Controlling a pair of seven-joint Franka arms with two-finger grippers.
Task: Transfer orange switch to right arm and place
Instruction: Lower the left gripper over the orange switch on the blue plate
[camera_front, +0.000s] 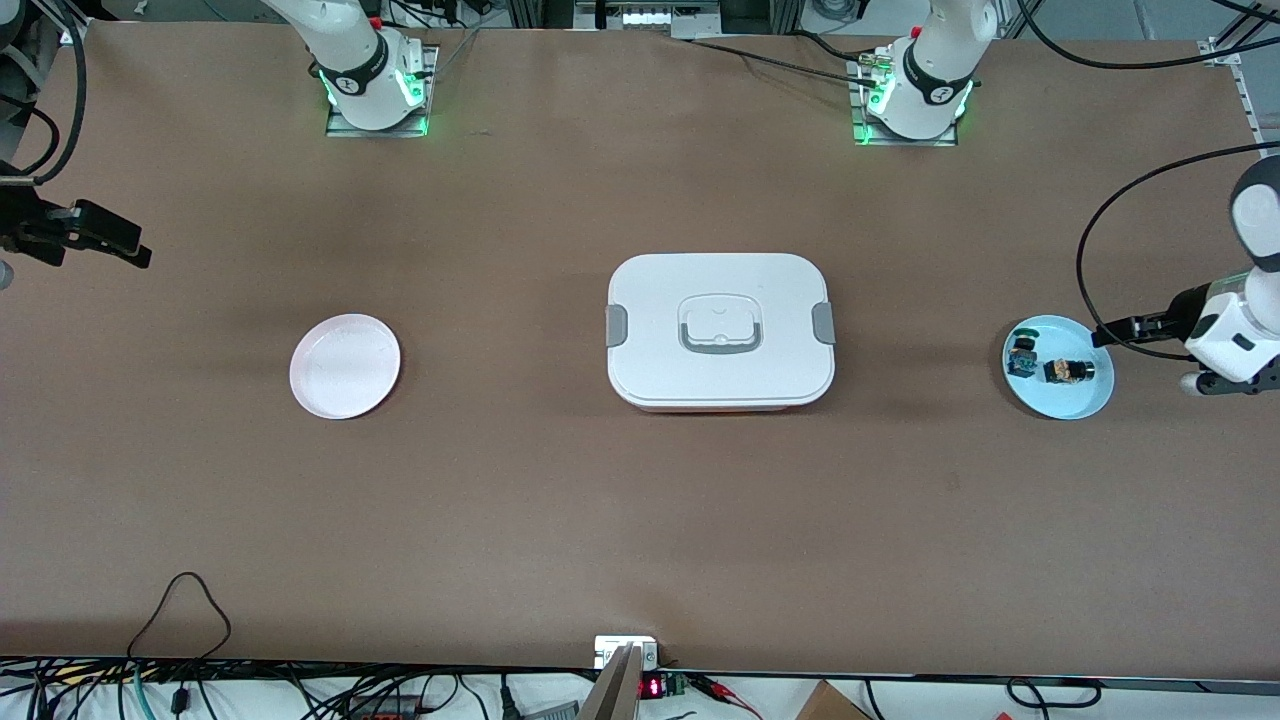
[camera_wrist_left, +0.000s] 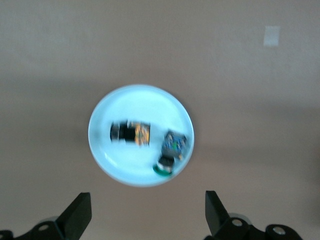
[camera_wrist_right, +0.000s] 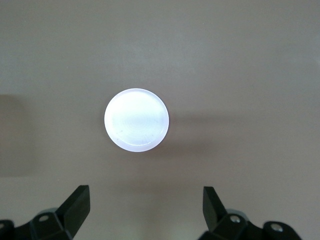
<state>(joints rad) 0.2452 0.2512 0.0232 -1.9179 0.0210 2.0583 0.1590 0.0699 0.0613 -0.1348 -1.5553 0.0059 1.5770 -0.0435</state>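
Note:
The orange switch lies on its side on a light blue plate at the left arm's end of the table. In the left wrist view the switch lies near the middle of the plate. My left gripper is open and empty, up in the air just off the plate's edge; its fingertips stand wide apart in the left wrist view. My right gripper is open and empty, in the air over the right arm's end of the table, with its fingertips apart.
A green-capped switch with a blue body shares the blue plate, also in the left wrist view. A white lidded box with grey latches sits mid-table. A pale pink plate lies toward the right arm's end, also in the right wrist view.

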